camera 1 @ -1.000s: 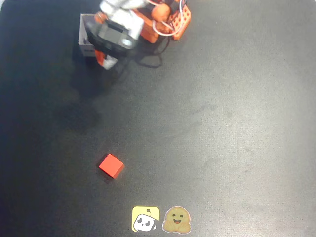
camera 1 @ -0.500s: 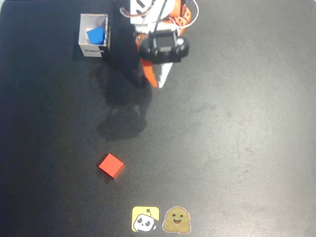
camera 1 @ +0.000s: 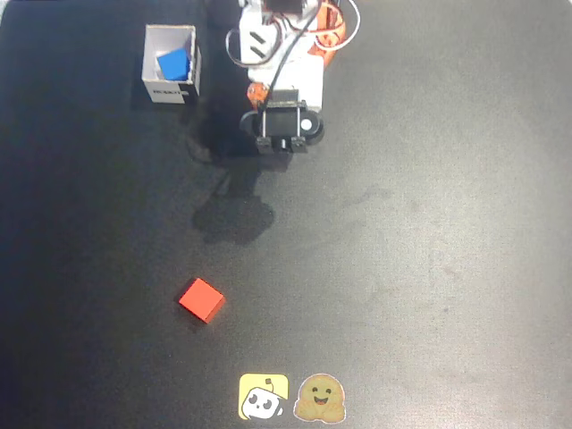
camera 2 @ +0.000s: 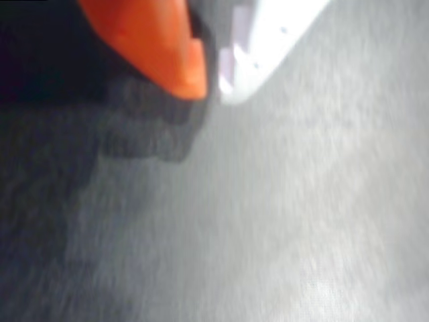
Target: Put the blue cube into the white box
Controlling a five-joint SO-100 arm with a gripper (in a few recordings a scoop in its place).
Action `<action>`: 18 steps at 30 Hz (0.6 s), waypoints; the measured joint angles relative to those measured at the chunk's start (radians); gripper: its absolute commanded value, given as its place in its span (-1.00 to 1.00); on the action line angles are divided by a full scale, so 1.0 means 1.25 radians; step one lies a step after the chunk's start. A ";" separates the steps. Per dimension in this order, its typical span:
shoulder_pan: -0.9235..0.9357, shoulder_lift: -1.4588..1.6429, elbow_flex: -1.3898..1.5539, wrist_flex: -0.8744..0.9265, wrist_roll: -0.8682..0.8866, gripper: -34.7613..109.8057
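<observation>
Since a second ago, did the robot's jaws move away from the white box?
Yes. In the overhead view the gripper has swung right, off the white box, which now shows the blue cube inside.

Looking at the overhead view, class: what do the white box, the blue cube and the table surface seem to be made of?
White box: probably thin card, with slim flat walls and a printed label. Blue cube: matte, evenly coloured, maybe foam or plastic; cannot tell which. Table: a dark matte mat, faintly scuffed, with a pale sheen on the right.
</observation>
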 measured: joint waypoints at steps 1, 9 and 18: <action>0.000 0.000 0.000 0.004 0.000 -0.52; 0.000 0.000 0.000 0.007 0.002 -0.52; 0.000 0.000 0.000 0.007 0.002 -0.52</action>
